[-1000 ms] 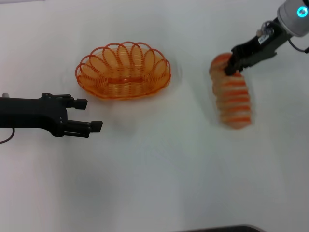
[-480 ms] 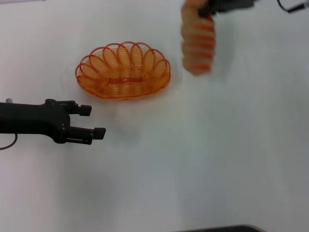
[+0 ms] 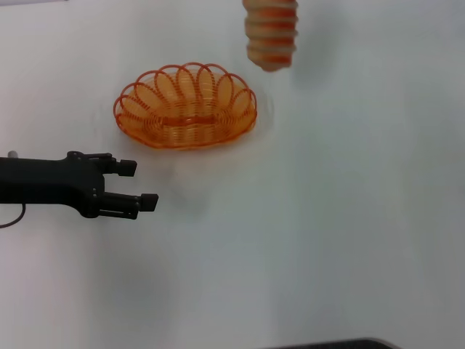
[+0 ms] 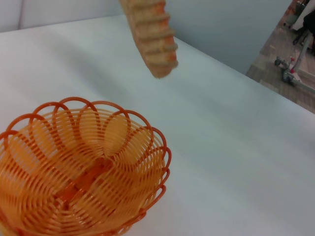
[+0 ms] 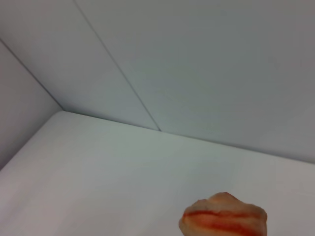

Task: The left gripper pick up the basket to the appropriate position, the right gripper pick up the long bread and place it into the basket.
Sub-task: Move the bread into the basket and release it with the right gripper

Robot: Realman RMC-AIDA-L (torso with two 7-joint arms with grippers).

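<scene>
Orange wire basket (image 3: 185, 106) resting on the white table (image 3: 305, 233), oval, with looped scalloped rim and concentric wire rings down to a flat middle strip. Ridged tan loaf (image 3: 270, 33) with orange-red crosswise stripes, hanging in the air above the table, just beyond the basket's right end and apart from it, upper end cut off by the edge of the head view. Right gripper out of sight, but holding the bread. Black left gripper (image 3: 138, 184) near the basket's front left, apart from it, fingers spread, holding nothing. Smooth matte tabletop; pale plain walls behind; tiled floor past the table's edge.
</scene>
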